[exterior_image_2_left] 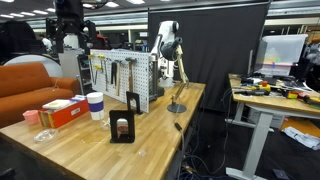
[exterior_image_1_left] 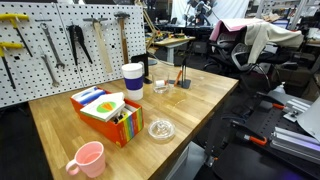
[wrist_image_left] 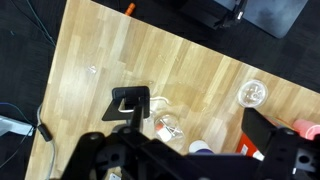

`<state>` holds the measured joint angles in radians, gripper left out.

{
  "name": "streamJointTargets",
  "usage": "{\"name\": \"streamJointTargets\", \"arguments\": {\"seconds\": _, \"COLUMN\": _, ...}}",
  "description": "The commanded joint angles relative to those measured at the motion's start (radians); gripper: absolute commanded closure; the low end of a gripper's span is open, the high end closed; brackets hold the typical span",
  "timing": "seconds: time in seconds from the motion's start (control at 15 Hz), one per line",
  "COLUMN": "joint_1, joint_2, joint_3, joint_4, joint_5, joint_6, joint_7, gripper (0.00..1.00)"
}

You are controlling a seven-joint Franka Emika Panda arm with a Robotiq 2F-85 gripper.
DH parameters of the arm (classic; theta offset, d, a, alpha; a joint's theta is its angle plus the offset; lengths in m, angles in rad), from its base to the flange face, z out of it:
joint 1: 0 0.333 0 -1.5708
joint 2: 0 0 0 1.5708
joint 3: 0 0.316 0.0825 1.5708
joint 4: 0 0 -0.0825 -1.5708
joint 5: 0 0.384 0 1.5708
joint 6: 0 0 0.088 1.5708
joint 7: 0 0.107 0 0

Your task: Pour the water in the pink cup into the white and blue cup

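Note:
The pink cup (exterior_image_1_left: 88,158) stands upright near a table corner, also seen in an exterior view (exterior_image_2_left: 31,117) and at the right edge of the wrist view (wrist_image_left: 308,130). The white and blue cup (exterior_image_1_left: 133,80) stands upright beside an orange box; it also shows in an exterior view (exterior_image_2_left: 96,105) and from above in the wrist view (wrist_image_left: 203,148). My gripper (wrist_image_left: 192,162) is open and empty, high above the table, looking down over the white and blue cup. My arm (exterior_image_2_left: 168,42) is raised over the table's far end.
An orange box (exterior_image_1_left: 105,112) of coloured items lies between the cups. Two clear glass dishes (exterior_image_1_left: 161,129) (exterior_image_1_left: 162,88) and a black stand (exterior_image_2_left: 123,128) sit on the wooden table (exterior_image_1_left: 200,100). A pegboard with tools (exterior_image_1_left: 60,45) runs along one table edge.

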<state>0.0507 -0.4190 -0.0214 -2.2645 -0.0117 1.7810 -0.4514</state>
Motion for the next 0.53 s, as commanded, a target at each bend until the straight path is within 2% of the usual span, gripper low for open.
{"name": "streamJointTargets", "arguments": {"seconds": 0.0, "joint_1": 0.017, "joint_2": -0.004, "joint_3": -0.016, "joint_4": -0.009, "joint_5": -0.013, "joint_6": 0.047, "joint_7": -0.028, "gripper": 0.0}}
{"name": "streamJointTargets", "arguments": {"seconds": 0.2, "joint_1": 0.025, "joint_2": 0.0, "joint_3": -0.024, "joint_4": -0.006, "joint_5": -0.014, "joint_6": 0.053, "joint_7": -0.089, "gripper": 0.0}}
{"name": "streamJointTargets", "arguments": {"seconds": 0.47, "joint_1": 0.035, "joint_2": 0.009, "joint_3": -0.039, "joint_4": 0.002, "joint_5": -0.036, "joint_6": 0.047, "joint_7": -0.238, "gripper": 0.0}}
